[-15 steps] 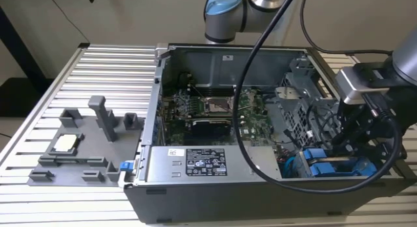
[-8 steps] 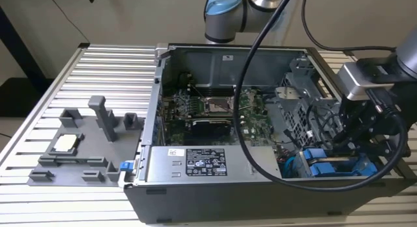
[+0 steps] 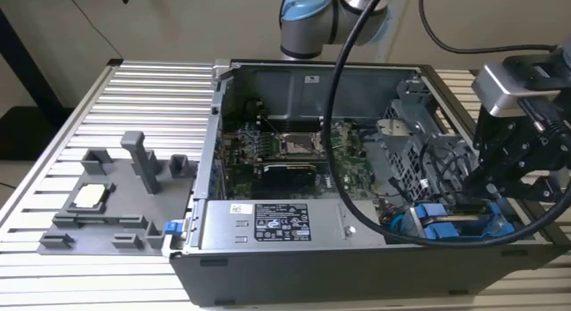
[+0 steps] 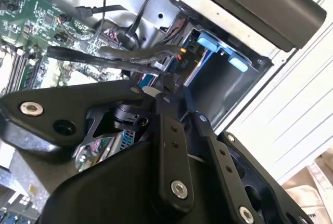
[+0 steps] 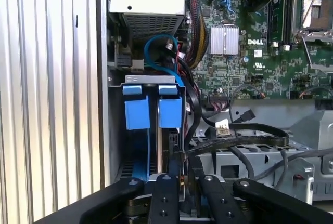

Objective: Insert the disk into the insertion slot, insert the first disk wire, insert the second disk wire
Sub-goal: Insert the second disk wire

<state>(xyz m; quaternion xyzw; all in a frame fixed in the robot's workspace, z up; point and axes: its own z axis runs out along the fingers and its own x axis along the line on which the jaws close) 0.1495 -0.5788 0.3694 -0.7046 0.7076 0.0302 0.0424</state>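
gripper (image 3: 477,190) over the insertion slot (image 3: 464,224), fingers closed on a dark wire (image 5: 244,129) | disk (image 5: 156,115) seated in that slot | risk, judged: connector snagging loose cables beside the slot, misaligned plug jamming

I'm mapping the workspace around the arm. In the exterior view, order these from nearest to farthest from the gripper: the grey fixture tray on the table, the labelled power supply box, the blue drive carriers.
1. The blue drive carriers, just below the gripper, at the case's corner on the exterior view's right.
2. The power supply box, mid-case along the near edge.
3. The grey fixture tray, outside the case on the exterior view's left.
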